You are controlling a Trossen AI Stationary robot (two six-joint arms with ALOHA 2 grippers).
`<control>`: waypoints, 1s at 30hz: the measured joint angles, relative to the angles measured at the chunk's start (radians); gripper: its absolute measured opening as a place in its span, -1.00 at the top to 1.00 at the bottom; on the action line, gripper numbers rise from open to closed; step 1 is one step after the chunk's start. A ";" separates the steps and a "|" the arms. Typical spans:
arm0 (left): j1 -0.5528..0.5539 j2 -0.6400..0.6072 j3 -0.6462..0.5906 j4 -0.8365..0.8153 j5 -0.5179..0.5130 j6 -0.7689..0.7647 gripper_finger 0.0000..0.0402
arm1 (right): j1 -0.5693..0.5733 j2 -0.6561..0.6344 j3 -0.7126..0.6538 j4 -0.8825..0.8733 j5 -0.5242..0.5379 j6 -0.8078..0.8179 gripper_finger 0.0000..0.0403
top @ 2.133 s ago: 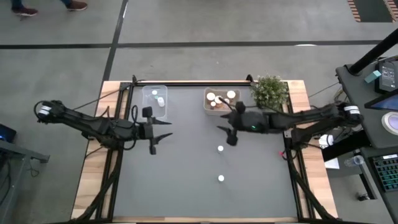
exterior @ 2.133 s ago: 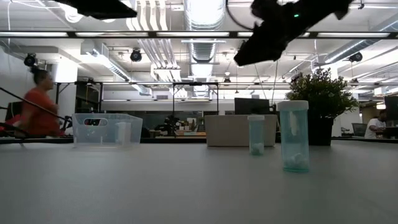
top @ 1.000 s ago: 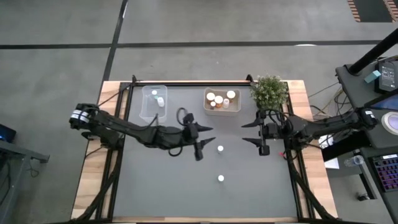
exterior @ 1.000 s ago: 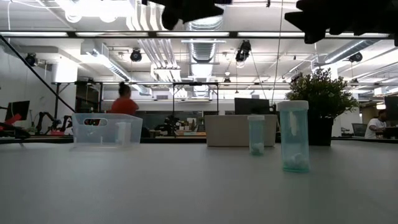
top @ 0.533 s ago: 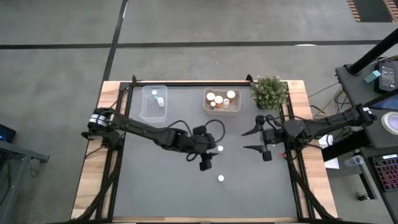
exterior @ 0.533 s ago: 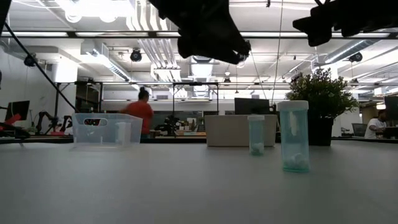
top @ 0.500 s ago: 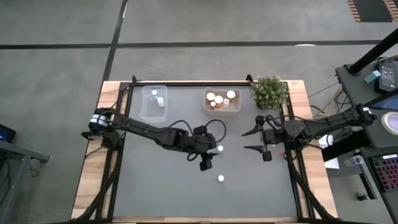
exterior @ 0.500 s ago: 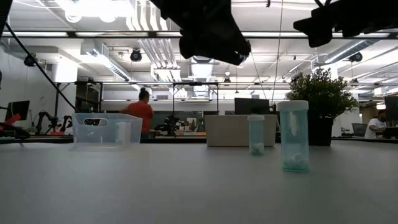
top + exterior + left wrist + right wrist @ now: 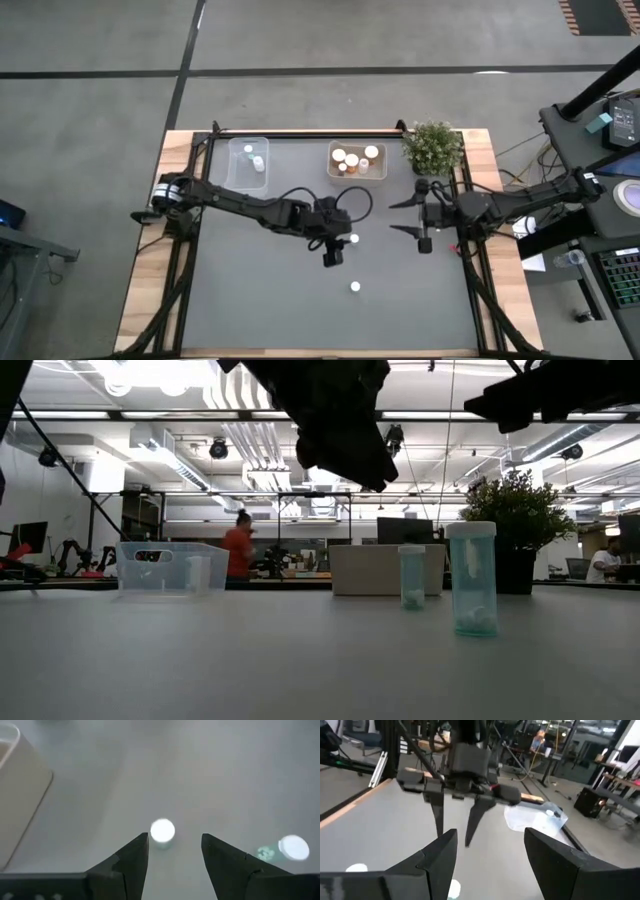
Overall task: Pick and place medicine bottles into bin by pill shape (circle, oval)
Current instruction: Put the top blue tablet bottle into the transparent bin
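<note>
Two pale bottles with white caps stand upright on the grey table: one near the middle (image 9: 353, 239) (image 9: 412, 576), one closer to the near edge (image 9: 355, 287) (image 9: 472, 578). My left gripper (image 9: 337, 250) hangs open above the table and slants down at the middle bottle (image 9: 162, 830), which stands just ahead of its fingertips (image 9: 142, 842), untouched. My right gripper (image 9: 405, 216) is open and level above the table's right part, touching nothing. The near bottle also shows in the left wrist view (image 9: 293, 847).
A clear bin (image 9: 248, 165) with bottles inside stands at the far left. A tan bin (image 9: 357, 172) holding several bottles stands far centre, beside a green potted plant (image 9: 433, 147). A person walks in the room beyond the table (image 9: 238, 550).
My left gripper has moved toward the table's right and near side, come down and tipped forward over the middle bottle, its fingers still apart. My right gripper has moved toward the table's right and risen a little. Neither bottle has moved.
</note>
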 joint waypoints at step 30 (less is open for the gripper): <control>0.027 0.131 0.008 0.158 -0.002 0.123 -0.17 | 0.000 0.002 0.021 -0.037 -0.004 -0.025 -0.11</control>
